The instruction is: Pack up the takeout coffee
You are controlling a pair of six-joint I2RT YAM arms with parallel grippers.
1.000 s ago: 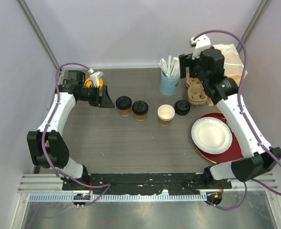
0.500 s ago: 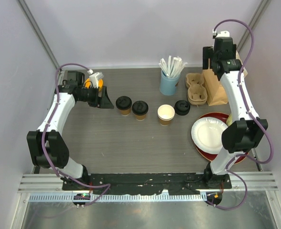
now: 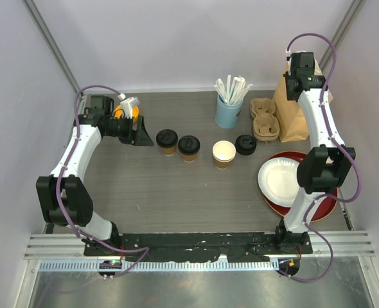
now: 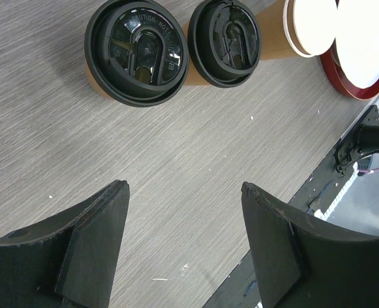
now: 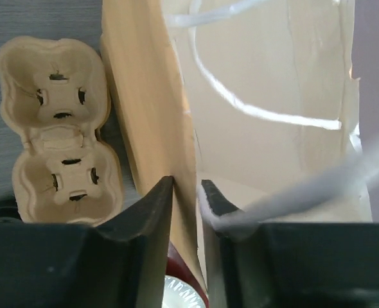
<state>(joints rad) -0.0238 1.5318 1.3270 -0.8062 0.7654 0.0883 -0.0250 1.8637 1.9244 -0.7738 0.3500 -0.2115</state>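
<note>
**Two lidded cups ahead of open left gripper point(image 4: 184, 187); right gripper point(image 5: 187, 189) on bag wall**

Left gripper: jaws stood wide apart, holding nothing, well above the grey table point(image 4: 176, 147). Directly ahead of its fingertips, and clear of them, stood the nearer lidded cup point(image 4: 137, 51). The second lidded cup point(image 4: 225, 42) stood close beside it on the far side; contact between the two could not be determined. Beyond these, farther from that gripper, stood the unlidded cup point(image 3: 223, 154), white inside. The loose black lid point(image 3: 246, 144) lay flat just past it.

Right gripper: jaws were drawn nearly together on the top edge of the paper bag point(image 5: 273, 83), one finger outside the wall and one inside. All three cups and the lid lay well apart from this gripper, off to its left. The pulp cup carrier point(image 5: 58, 128) lay just beside the bag, on the outer finger's side. A white plate point(image 3: 284, 181) rested on a red plate point(image 3: 318, 205), nearer the arm's base than the bag.
</note>
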